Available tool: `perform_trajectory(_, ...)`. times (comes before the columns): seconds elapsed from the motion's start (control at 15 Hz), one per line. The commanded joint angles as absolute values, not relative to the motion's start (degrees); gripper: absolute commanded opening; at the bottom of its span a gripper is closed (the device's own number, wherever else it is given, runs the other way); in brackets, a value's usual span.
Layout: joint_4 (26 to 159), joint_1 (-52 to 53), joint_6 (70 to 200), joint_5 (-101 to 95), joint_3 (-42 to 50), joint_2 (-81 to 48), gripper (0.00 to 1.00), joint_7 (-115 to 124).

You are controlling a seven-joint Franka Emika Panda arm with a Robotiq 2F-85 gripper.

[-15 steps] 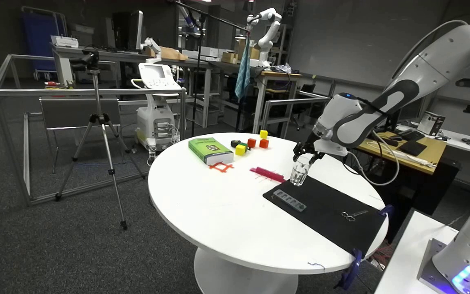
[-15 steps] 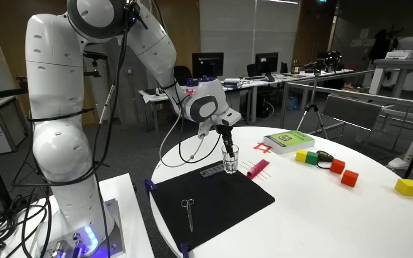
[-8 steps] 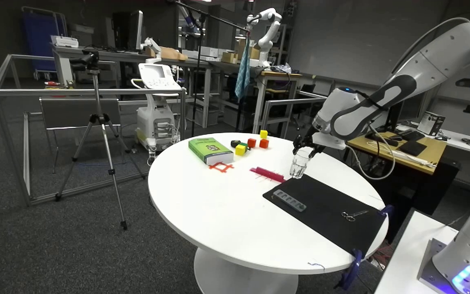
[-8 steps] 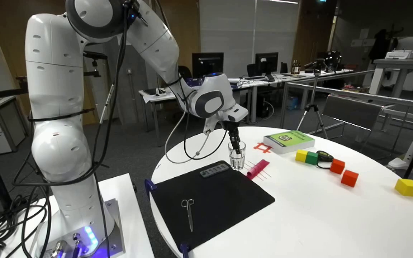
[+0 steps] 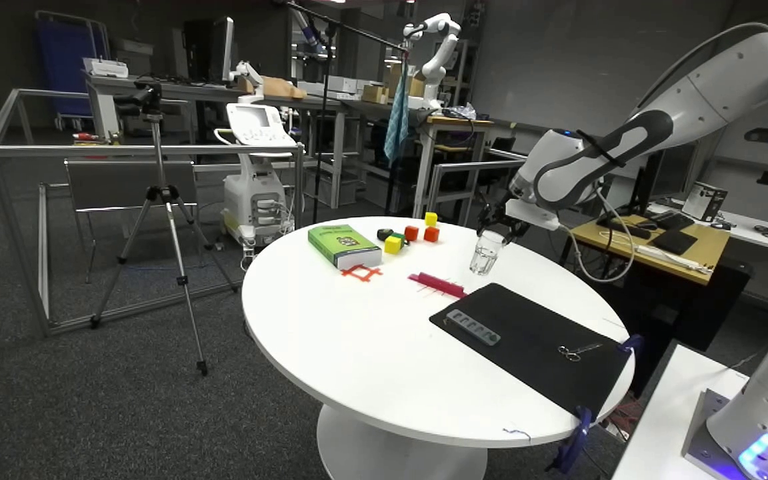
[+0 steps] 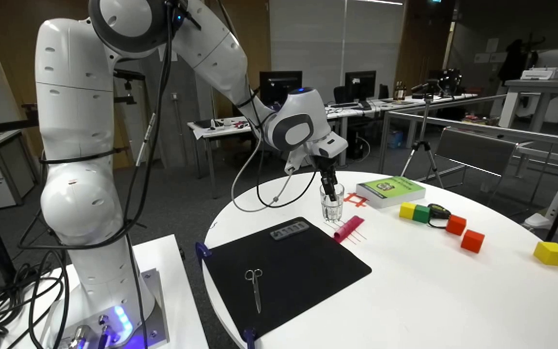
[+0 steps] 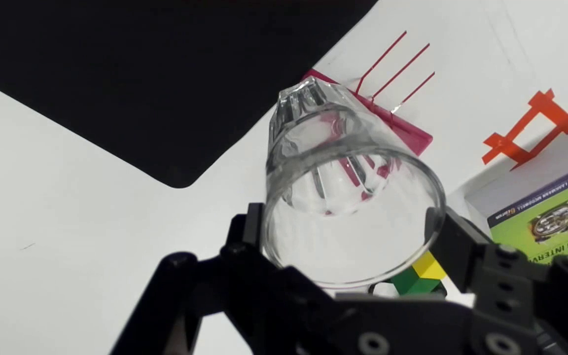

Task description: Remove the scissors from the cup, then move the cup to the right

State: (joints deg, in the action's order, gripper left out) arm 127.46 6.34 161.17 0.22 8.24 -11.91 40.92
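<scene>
Both cup (image 7: 348, 182) and claw (image 7: 345, 225) had moved farther from the robot-side edge of the desk (image 6: 429, 286); the claw gripped the tilted cup; scissors (image 6: 256, 291) lay on the mat (image 6: 303, 271) near that edge.

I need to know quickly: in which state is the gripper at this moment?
Gripper: closed on the clear cup, holding it near the rim.

1. In wrist view, cannot see whole mat (image 7: 156, 74): cut by top and left edges.
2. Behind gripper (image 7: 348, 224) there, cannot see green cube (image 7: 416, 285) fully.
3. In an exterior view, cannot read book (image 5: 343, 243), printed too small.
</scene>
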Motion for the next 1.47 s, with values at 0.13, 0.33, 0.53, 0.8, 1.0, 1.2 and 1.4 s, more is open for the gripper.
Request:
perform_trajectory(0.13, 123.73, 3.43, 158.56, 2.67, 7.65, -13.64, 0.61, 39.21)
perform_trajectory(0.33, 122.18, 2.14, 158.1, 3.16, 8.14, -15.02, 0.61, 38.83)
perform_trajectory(0.53, 120.53, 0.59, 157.11, 3.85, 8.52, -16.08, 0.61, 38.33)
perform_trajectory(0.8, 118.09, -1.6, 155.59, 5.36, 8.94, -17.99, 0.61, 36.54)
perform_trajectory(1.0, 116.59, -2.72, 154.66, 5.35, 9.66, -19.91, 0.61, 35.89)
perform_trajectory(1.2, 115.76, -3.12, 154.91, 4.75, 10.79, -21.65, 0.61, 35.59)
perform_trajectory(1.4, 115.24, -2.82, 155.97, 3.56, 12.54, -23.65, 0.61, 35.78)
